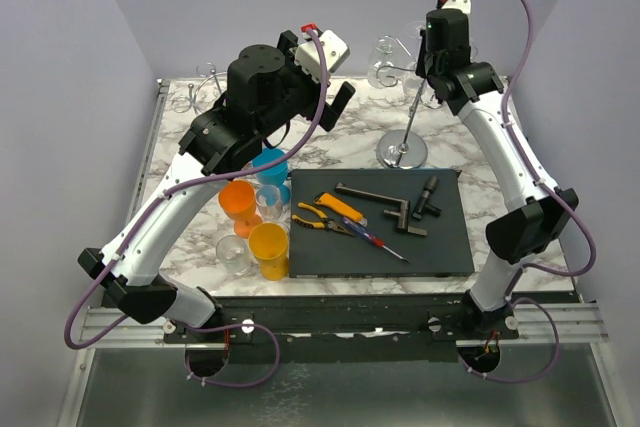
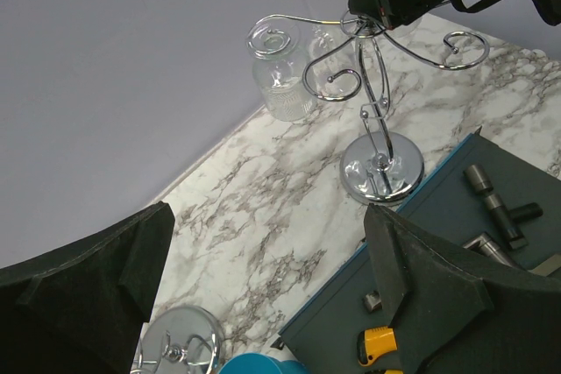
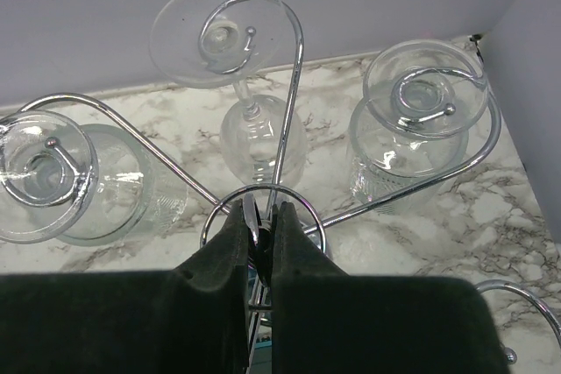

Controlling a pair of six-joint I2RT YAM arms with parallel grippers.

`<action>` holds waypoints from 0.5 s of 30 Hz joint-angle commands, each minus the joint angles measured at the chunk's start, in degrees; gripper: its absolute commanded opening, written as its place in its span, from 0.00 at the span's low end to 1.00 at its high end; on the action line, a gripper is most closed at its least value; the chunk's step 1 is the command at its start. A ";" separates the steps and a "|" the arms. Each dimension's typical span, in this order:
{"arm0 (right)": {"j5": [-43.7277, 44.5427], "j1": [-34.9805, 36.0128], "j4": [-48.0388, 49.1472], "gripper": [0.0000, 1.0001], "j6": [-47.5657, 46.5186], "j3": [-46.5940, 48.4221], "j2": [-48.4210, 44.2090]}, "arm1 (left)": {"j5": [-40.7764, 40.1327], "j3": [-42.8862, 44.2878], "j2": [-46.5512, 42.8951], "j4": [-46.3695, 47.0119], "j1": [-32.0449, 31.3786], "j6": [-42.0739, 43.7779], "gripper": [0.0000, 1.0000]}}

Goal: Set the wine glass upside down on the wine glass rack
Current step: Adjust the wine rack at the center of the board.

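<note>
The clear, long-stemmed wine glass (image 3: pixel 261 142) hangs bowl-down just beyond the right gripper (image 3: pixel 257 243). Its round foot sits in a spiral hook of the chrome-wire wine glass rack (image 2: pixel 381 166), and the gripper's matte black pads pinch the rack's small top ring. Squatter ribbed glasses (image 3: pixel 412 142) hang inverted on either side of that gripper above the glossy, grey-veined marble table (image 3: pixel 491 216), while the left gripper (image 2: pixel 263 304) hovers spread wide and empty, the rack's mirror-bright disc base ahead of it.

Rack (image 1: pixel 401 153) behind mat (image 1: pixel 450 239) (hand tools (image 1: pixel 385 212) on it); cups (image 1: pixel 238 199) left of mat; glasses (image 3: pixel 261 137) hanging on rack.
</note>
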 commanded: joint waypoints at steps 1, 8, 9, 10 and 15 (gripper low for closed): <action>0.46 0.67 13.17 0.00 4.45 -2.37 -5.71 | -1.03 -0.13 -1.71 -0.33 0.23 0.06 0.99; -4.93 0.69 17.79 0.00 3.94 -9.32 -8.87 | -1.38 -0.38 -2.05 -0.32 0.21 0.24 0.99; -4.83 0.67 16.76 0.00 3.95 -8.77 -8.48 | -1.47 -0.43 -2.16 -0.32 0.21 0.26 0.99; -4.53 0.64 16.11 0.00 3.89 -8.34 -8.15 | -1.55 -0.57 -2.32 -0.29 0.19 0.26 0.99; -3.49 0.69 15.18 0.32 4.10 -7.81 -8.32 | -2.39 -1.40 -2.94 -0.39 0.22 0.41 0.99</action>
